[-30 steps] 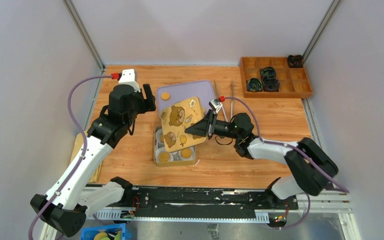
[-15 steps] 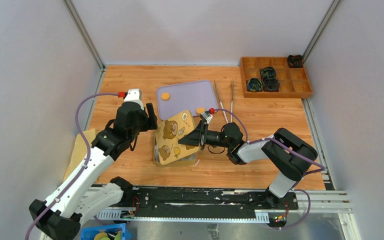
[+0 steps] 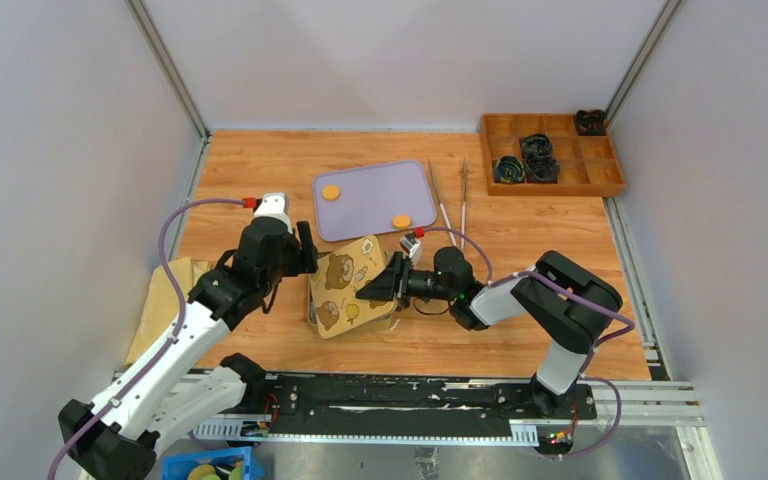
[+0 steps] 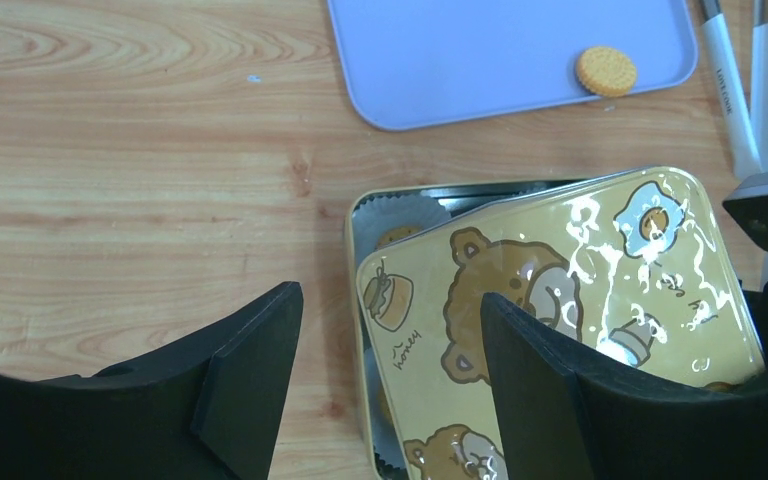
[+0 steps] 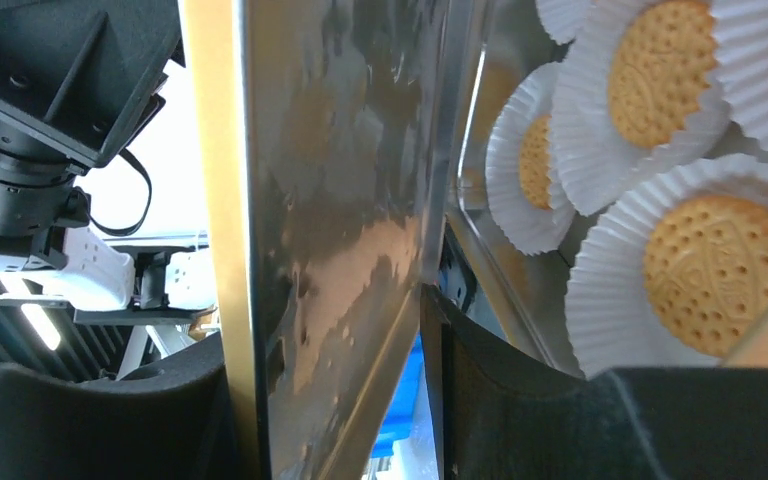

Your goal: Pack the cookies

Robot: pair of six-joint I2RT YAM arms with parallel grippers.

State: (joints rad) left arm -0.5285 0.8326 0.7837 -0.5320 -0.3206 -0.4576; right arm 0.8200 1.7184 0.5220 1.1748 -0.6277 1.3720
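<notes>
Two cookies point(image 3: 330, 192) point(image 3: 401, 220) lie on the purple tray point(image 3: 370, 185); one of them shows in the left wrist view point(image 4: 605, 71). More cookies point(image 5: 665, 70) point(image 5: 715, 270) sit in white paper liners inside the metal tin point(image 3: 312, 312). My right gripper point(image 3: 388, 285) is shut on the edge of the yellow bear-print lid point(image 3: 345, 285), which lies tilted over the tin and covers most of it point(image 4: 550, 310). In the right wrist view the lid point(image 5: 330, 230) stands between the right gripper's point(image 5: 330, 400) fingers. My left gripper point(image 3: 305, 262) is open and empty well above the tin's left rim point(image 4: 352, 260).
One pair of metal tongs point(image 3: 445, 205) lies right of the tray. A wooden compartment box point(image 3: 600, 185) with dark items stands at the back right. A piece of cardboard point(image 3: 165, 300) lies at the table's left edge. A blue bin point(image 3: 205, 465) sits below the front rail.
My right gripper has brought the lid down and toward me onto the tin, uncovering the second cookie on the tray. My left gripper has moved nearer, to the tin's left side.
</notes>
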